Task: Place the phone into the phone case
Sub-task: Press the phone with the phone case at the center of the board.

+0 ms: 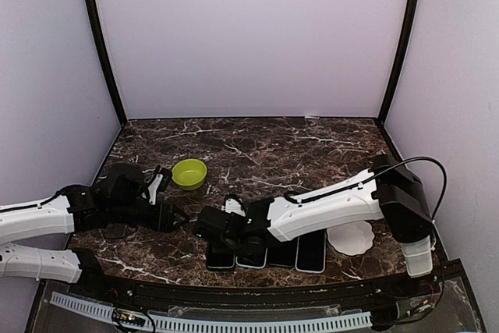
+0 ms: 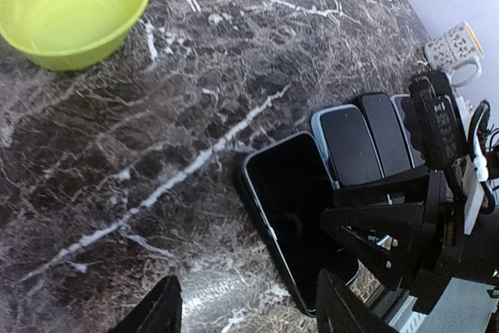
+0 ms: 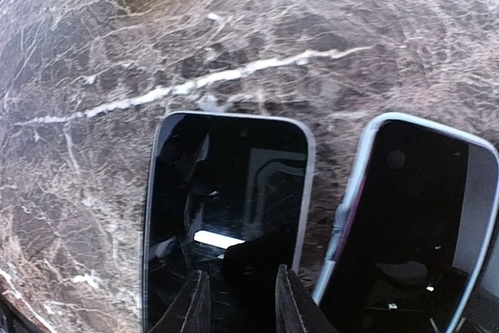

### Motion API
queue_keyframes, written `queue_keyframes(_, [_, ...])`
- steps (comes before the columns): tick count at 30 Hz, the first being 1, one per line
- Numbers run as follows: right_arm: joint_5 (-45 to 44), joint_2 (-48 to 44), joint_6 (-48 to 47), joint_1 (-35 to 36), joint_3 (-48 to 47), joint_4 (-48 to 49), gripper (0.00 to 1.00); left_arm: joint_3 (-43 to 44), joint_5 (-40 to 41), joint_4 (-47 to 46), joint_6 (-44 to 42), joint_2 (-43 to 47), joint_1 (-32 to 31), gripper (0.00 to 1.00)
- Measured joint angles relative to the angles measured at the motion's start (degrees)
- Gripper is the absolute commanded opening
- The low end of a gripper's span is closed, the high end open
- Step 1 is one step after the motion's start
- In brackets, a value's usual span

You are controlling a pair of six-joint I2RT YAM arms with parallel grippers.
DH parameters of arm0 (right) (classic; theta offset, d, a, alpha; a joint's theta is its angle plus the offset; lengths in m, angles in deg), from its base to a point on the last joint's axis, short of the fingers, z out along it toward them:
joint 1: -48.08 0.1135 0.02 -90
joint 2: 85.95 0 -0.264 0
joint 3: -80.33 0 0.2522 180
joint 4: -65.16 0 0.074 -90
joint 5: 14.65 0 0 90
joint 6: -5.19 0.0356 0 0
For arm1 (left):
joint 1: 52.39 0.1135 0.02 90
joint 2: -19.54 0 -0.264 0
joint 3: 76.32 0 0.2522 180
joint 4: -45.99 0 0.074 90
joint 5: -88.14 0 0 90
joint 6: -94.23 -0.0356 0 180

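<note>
Partly unseen
Near end of the phone (image 3: 226,185) hides behind the right gripper (image 3: 240,273); the phone case (image 3: 413,216) is cropped.

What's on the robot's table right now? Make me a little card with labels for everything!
table: dark marble
bowl: green, empty, left of the middle
row: four dark phone shapes side by side at the near edge; I cannot tell which are phones and which are cases
phone: leftmost in the row, lying flat, screen up
right pincer: open a little, over the phone's near end
left pincer: open wide, beside the phone
mug: white, past the row
</note>
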Motion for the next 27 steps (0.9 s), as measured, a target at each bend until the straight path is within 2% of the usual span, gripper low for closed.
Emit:
queue_keyframes(11, [1.6,2.7,-2.3,0.1,-7.0,-6.7,0.39,-4.8,-0.4,-5.0,6.4,-7.8,-6.9,0.52])
queue_keyframes(12, [1.6,2.7,-2.5,0.1,-7.2,-7.3,0.4,-5.0,-0.4,-5.3,6.6,-8.0,-7.1,0.51])
queue_keyframes(15, [1.2,2.7,-2.4,0.0,-7.2,-8.4,0.56,-6.2,-0.5,-6.8,7.5,-8.9,-7.8,0.5])
queue_keyframes(17, [1.2,2.1,-2.5,-0.1,-5.8,-8.3,0.56,-6.8,-0.6,-7.5,8.0,-9.6,-8.3,0.5])
queue_keyframes(20, [1.6,1.7,-2.3,-0.4,-3.4,-7.5,0.48,-7.0,-0.7,-8.6,8.3,-10.7,-9.8,0.5])
queue_keyframes(27, [4.0,1.8,-4.4,-0.8,-2.7,-3.5,0.2,-7.0,-0.9,-11.1,8.7,-14.7,-10.8,0.45])
